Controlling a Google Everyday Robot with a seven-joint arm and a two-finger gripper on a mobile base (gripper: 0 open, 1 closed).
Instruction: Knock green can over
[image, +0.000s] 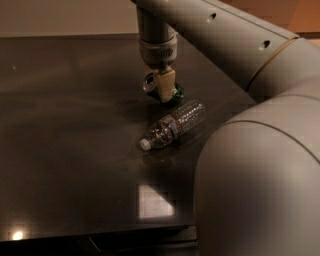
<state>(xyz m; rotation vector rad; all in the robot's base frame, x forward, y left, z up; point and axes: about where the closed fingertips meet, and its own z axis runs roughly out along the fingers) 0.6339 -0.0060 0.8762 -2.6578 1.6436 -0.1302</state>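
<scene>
The green can (176, 93) sits on the dark table (75, 125) near the back middle. It leans or lies over, with its silver top (149, 83) turned to the left; I cannot tell which. My gripper (163, 86) hangs straight down from the arm and is right against the can. Its pale tip covers the can's middle, so only the silver top on the left and a green edge on the right show.
A clear plastic bottle (174, 125) lies on its side just in front of the can, cap toward the front left. My large grey arm and body (260, 175) fill the right side. The table's front edge (100, 235) runs along the bottom.
</scene>
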